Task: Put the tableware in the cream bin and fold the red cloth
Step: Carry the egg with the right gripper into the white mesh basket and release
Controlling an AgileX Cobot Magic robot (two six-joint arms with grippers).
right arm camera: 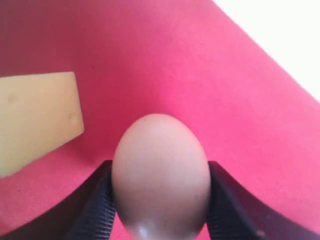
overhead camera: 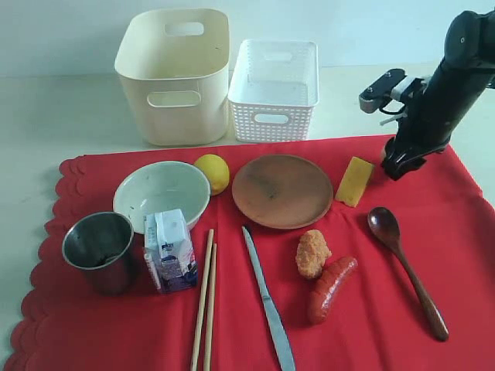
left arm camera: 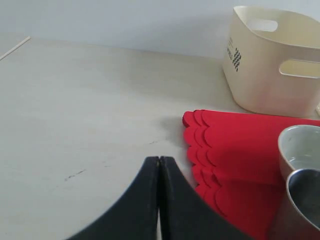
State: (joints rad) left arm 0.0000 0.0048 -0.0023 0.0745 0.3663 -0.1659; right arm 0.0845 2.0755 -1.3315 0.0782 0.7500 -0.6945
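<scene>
Right pincer (right arm camera: 160, 192), lowered to the far right corner of the red cloth (overhead camera: 387, 332), with its jaws standing close against both sides of an egg (right arm camera: 159, 150). The egg hides their inner faces, so we cannot tell whether they clamp it. A wedge of cheese (right arm camera: 35, 117) lies just beside the egg. Left pincer (left arm camera: 159, 167) clenched and empty, hanging over the bare tabletop (left arm camera: 75, 100) off the cloth's scalloped edge. Bowl (overhead camera: 161, 193), cup (overhead camera: 99, 243), plate (overhead camera: 282, 191), chopsticks (overhead camera: 205, 301), knife (overhead camera: 267, 301) and spoon (overhead camera: 402, 267) all lie on the cloth. None is in the cream bin (overhead camera: 176, 85), which stands behind the cloth beside a white basket (overhead camera: 273, 89). We judge the step in hand to be clearing food off the cloth, with the tableware and the fold not yet begun. The next move calls for a gentle, secure hold on the rounded shell. It then calls for a straight lift clear of the cheese and a carry off the cloth, probably to the basket.
</scene>
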